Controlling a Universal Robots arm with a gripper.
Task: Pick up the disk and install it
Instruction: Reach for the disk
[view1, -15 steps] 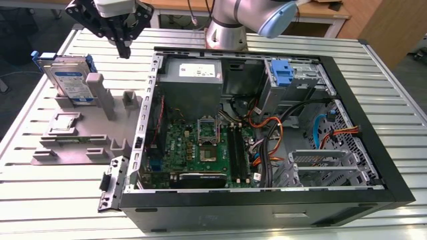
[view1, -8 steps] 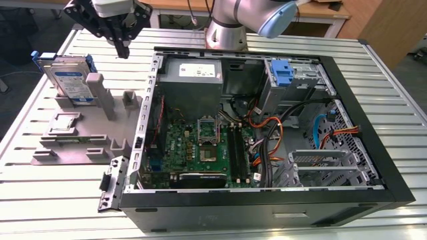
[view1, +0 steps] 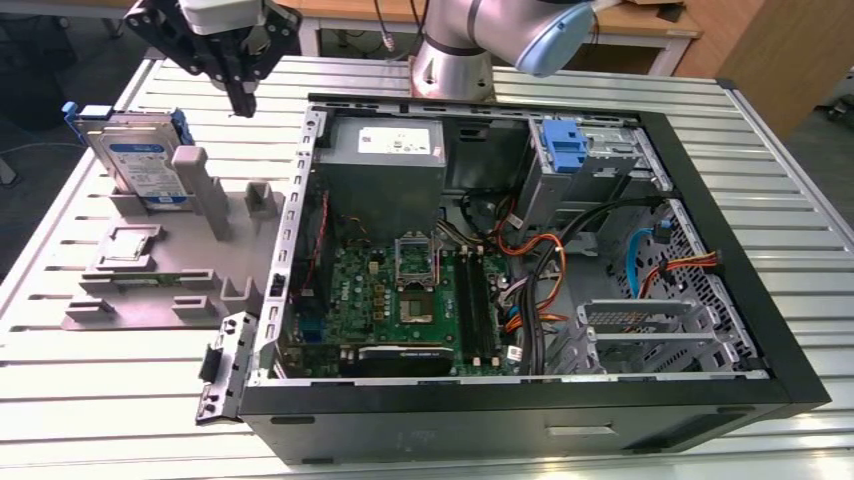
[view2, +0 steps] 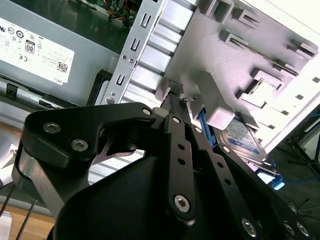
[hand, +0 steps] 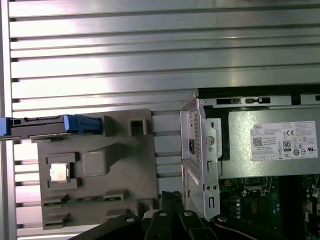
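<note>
Overhead, empty closed jaws hover near the disk (view1: 138, 160) standing in its holder (view1: 150, 292)

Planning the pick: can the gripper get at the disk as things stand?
Probably yes: the disk stands upright in the grey stand, top edge uncovered, and the shut gripper hangs nearby with nothing between.

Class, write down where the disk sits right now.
In the exterior view the disk stands on edge in the grey rack at the exterior view's left, outside the case; the gripper hangs nearby, apart.
</note>
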